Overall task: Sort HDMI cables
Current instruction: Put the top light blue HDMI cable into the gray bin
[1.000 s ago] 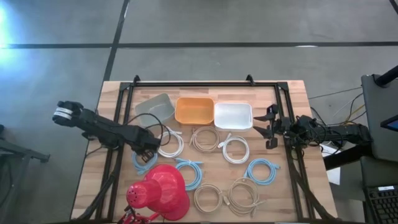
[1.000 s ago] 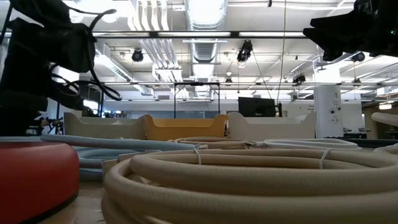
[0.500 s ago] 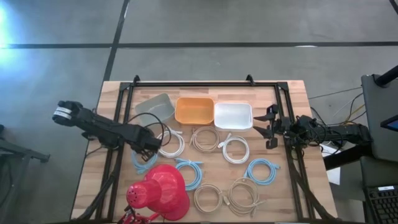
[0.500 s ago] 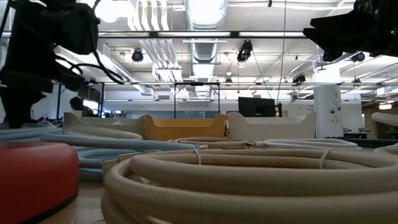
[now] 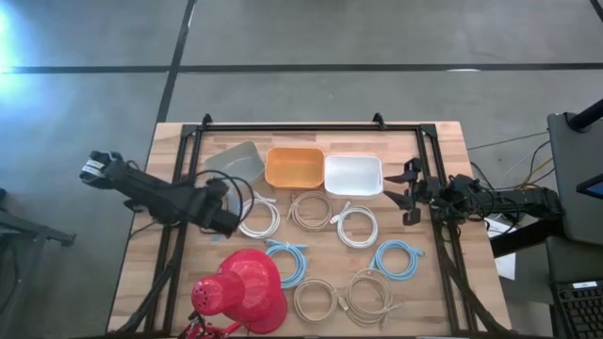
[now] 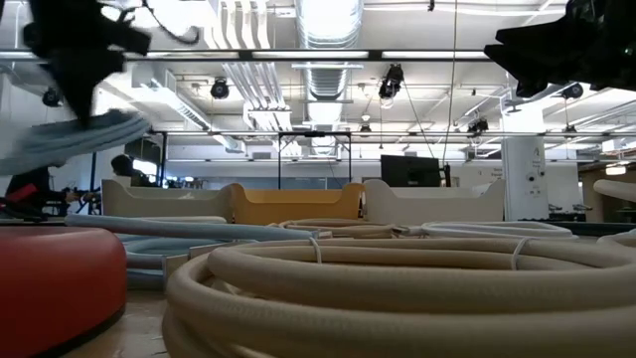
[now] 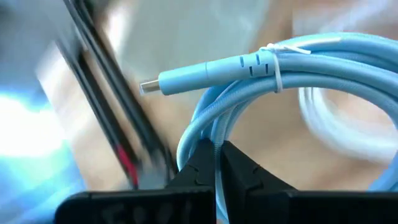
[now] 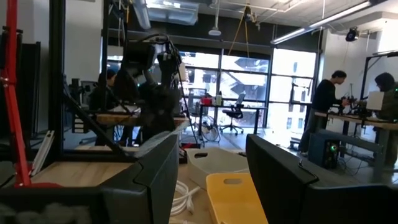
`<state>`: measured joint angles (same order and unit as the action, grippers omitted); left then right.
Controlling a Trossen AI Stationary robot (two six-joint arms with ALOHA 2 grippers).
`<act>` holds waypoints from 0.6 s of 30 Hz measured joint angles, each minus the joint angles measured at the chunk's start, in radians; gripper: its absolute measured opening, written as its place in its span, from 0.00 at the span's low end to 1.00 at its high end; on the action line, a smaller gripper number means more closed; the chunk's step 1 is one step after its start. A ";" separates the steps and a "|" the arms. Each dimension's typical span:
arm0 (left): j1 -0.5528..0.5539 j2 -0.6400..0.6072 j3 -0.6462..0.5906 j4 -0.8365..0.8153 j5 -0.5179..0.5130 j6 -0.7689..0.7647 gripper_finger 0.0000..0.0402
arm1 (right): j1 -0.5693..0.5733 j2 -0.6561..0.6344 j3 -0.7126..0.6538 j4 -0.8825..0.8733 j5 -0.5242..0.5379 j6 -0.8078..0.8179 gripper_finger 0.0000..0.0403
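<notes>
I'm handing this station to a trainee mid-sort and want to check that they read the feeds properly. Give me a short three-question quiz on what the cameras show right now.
1. Which colour of cable is the left tool clamped on? A beige, B white, C light blue.
2. True or false: the right tool is shut on a cable.
3. Fill in the gap: the bin between the grey bin and the white bin is ____.

Key
1. C. It holds the light blue cable, lifted off the table.
2. False. It is open and holds nothing, near the white bin.
3. Orange: the orange bin.
</notes>
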<state>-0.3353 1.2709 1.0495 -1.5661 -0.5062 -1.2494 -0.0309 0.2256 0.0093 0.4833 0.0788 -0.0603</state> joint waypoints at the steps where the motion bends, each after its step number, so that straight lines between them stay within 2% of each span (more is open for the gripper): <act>1: 0.004 0.000 0.013 -0.002 -0.083 0.010 0.01 | 0.000 0.000 0.000 0.006 0.000 -0.006 0.46; 5: 0.038 0.000 0.035 0.006 -0.419 0.013 0.01 | 0.000 0.000 0.000 0.031 0.000 -0.026 0.46; 7: 0.073 0.000 0.032 0.030 -0.517 0.004 0.01 | 0.000 0.000 0.001 0.032 0.000 -0.025 0.46; 14: 0.306 0.002 0.015 0.071 -0.554 0.045 0.01 | 0.000 0.000 0.009 0.031 0.000 -0.018 0.46; 18: 0.433 0.001 -0.023 0.214 -0.561 0.247 0.01 | 0.000 0.000 0.017 0.031 0.000 0.012 0.46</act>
<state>0.0982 1.2724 1.0262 -1.3523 -1.0673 -1.0021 -0.0307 0.2255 0.0263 0.5138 0.0788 -0.0485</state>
